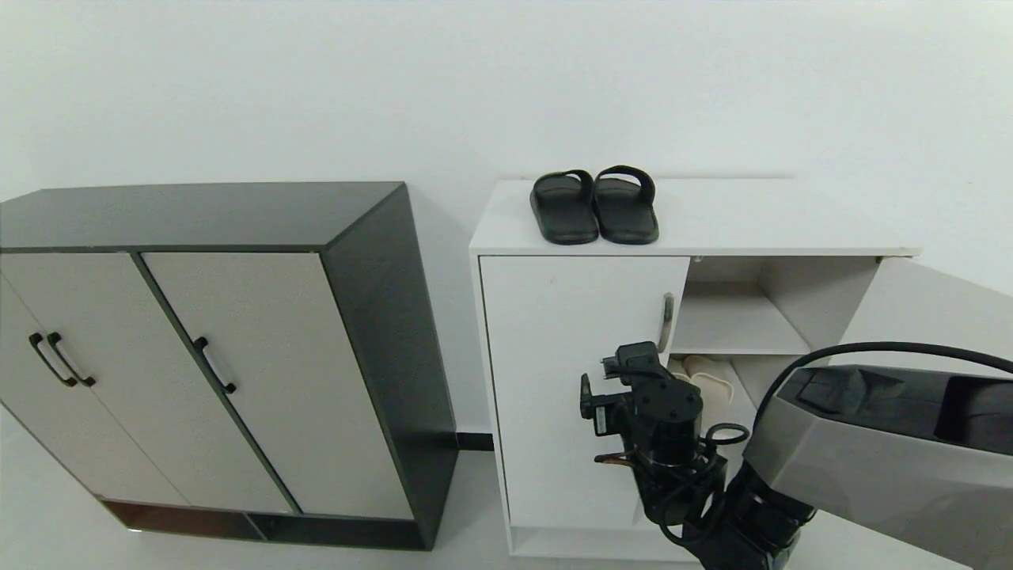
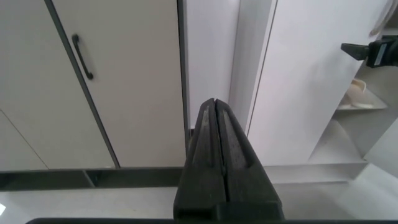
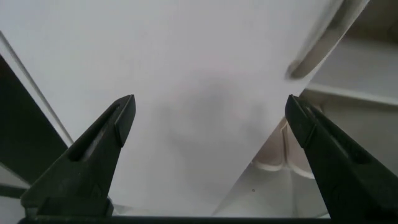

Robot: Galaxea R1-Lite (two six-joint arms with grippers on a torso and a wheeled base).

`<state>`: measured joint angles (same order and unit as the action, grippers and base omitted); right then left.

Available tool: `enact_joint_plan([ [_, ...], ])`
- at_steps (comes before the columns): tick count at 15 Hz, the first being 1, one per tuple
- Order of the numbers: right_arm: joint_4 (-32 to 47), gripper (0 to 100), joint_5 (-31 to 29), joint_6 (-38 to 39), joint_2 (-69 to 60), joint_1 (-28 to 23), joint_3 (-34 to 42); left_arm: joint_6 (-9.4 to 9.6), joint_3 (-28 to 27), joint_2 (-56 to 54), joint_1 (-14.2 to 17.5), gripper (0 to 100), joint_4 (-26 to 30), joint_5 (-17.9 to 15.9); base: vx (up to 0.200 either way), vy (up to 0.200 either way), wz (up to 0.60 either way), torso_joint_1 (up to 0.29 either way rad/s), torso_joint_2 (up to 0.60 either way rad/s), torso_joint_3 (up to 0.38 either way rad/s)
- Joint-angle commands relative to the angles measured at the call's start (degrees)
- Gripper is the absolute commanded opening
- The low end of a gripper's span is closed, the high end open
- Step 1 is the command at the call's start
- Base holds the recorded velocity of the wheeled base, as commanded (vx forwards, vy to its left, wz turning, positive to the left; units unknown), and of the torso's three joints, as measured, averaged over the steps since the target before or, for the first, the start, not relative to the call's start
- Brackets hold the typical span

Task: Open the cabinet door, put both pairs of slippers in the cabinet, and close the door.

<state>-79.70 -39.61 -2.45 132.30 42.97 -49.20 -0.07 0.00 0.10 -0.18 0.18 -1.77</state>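
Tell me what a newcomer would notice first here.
A pair of black slide slippers sits on top of the white cabinet, whose right door stands open. Pale beige slippers lie on a lower shelf inside, and the right gripper hangs open before the closed left door.

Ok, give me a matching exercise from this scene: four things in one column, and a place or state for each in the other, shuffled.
1. black slippers
2. beige slippers
3. left gripper
4. right gripper

A. open
B. on top of the white cabinet
C. shut
D. on a shelf inside the white cabinet

Pairs: 1-B, 2-D, 3-C, 4-A
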Motion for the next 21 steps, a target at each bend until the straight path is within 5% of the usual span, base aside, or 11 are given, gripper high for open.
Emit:
enact_joint_plan([
  [1,-0.01,100,-0.03,-0.01,0.06,-0.08,-0.02,-0.01,0.0,0.08,0.01,0,-0.01,0.01,0.0,0.0,0.0,0.178,-0.49,-0.315],
  [21,-4.67,100,0.58,-2.91,0.23,-0.43,-0.11,-0.01,0.0,0.08,0.01,0,-0.01,0.01,0.0,0.0,0.0,0.211,-0.49,-0.282],
])
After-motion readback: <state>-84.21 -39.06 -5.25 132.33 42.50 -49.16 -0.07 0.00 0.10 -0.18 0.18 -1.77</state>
